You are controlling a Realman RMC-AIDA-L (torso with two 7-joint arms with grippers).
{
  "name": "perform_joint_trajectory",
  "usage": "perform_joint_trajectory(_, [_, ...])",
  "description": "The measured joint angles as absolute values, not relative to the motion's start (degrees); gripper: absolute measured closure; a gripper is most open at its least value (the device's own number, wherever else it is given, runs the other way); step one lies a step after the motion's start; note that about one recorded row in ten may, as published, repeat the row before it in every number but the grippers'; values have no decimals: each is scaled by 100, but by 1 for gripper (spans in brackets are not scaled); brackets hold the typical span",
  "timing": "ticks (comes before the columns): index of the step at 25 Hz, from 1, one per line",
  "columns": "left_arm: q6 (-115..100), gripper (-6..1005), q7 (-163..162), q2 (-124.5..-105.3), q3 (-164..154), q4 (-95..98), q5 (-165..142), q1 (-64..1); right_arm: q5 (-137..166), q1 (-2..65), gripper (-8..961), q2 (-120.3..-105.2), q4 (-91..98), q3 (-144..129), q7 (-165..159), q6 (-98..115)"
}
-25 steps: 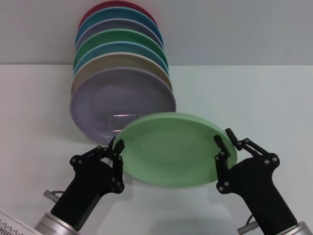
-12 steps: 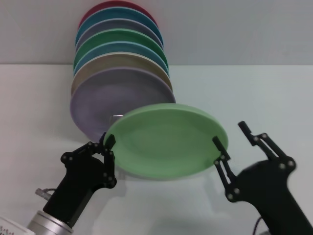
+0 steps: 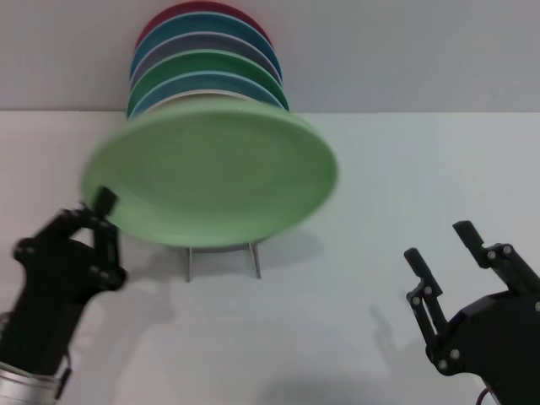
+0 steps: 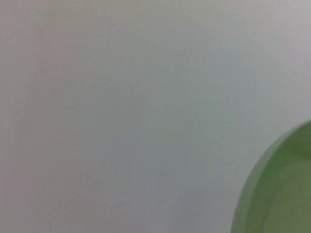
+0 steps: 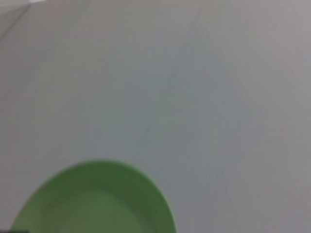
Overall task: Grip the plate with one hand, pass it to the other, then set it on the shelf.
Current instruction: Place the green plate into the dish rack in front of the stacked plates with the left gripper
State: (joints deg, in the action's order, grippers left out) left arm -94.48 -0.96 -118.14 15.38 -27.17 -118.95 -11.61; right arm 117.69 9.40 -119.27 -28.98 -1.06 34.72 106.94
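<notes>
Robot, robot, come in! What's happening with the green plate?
Left gripper holds plate by its rim. Right gripper open, clear. Plate raised before shelf; stacked plates behind.

We find no text, label, brand, number or sign that can be read in any of the three views.
</notes>
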Motion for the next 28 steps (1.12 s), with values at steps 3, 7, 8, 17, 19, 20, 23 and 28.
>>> perform_joint_trajectory(3, [-9639, 962, -601, -11803, 1852, -2490, -11914, -1180, 11733, 921, 531, -11935, -2781, -135, 3457, 10617])
perform_joint_trajectory(7, [-9698, 962, -1079, -11804, 2038, -2085, -11919, -1393, 11709, 905, 531, -11941, -2710, -95, 3453, 10423])
perform_joint_trajectory(8, [-9695, 962, -1105, -11805, 2042, -2029, -11921, -1445, 11699, 903, 532, -11941, -2703, -86, 3452, 10380])
perform_joint_trajectory(17, [-9388, 962, -881, -11835, 2051, -1485, -11917, -1863, 11635, 886, 532, -11953, -2627, -74, 3453, 10236])
perform_joint_trajectory(19, [-9277, 962, -702, -11840, 2053, -1417, -11919, -1915, 11628, 887, 532, -11959, -2628, -75, 3469, 10207])
perform_joint_trajectory(20, [-9277, 962, -702, -11840, 2053, -1417, -11919, -1915, 11628, 887, 532, -11959, -2628, -75, 3469, 10207])
perform_joint_trajectory(23, [-9168, 961, -519, -11839, 2053, -1363, -11923, -1957, 11625, 888, 532, -11961, -2628, -69, 3485, 10203])
perform_joint_trajectory(28, [-9038, 961, -204, -11846, 1985, -1311, -11927, -1981, 11621, 888, 532, -11962, -2628, -33, 3489, 10193])
